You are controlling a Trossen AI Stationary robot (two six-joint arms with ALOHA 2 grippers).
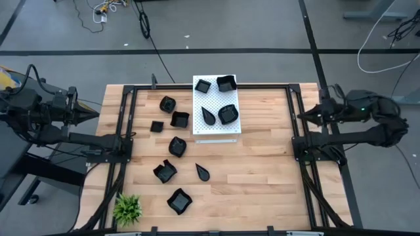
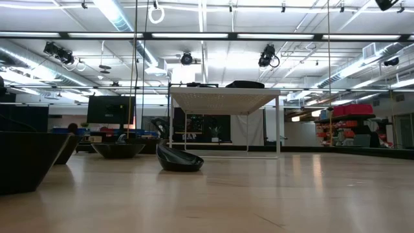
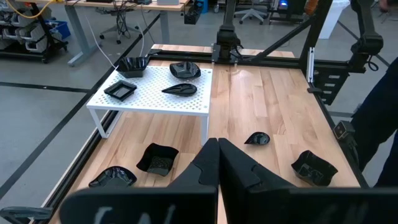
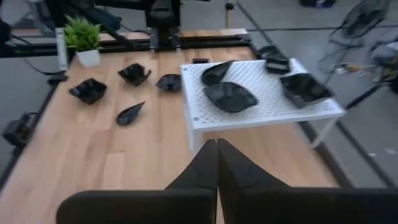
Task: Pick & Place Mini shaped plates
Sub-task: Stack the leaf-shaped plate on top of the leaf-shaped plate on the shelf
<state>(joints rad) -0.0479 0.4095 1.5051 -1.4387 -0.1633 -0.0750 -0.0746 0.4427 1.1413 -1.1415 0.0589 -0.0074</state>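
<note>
High view: four mini shaped plates (image 1: 226,83) sit on the white perforated board (image 1: 216,132); seven more lie on the table (image 1: 262,170) beside it.

Left wrist view: the left hand (image 3: 217,163) is pressed together.

Right wrist view: the right hand (image 4: 216,163) is pressed together, empty.

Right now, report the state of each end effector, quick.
Left end effector: closed, holding nothing, parked at the table's left edge.
Right end effector: closed, holding nothing, moving at the table's right edge.
</note>
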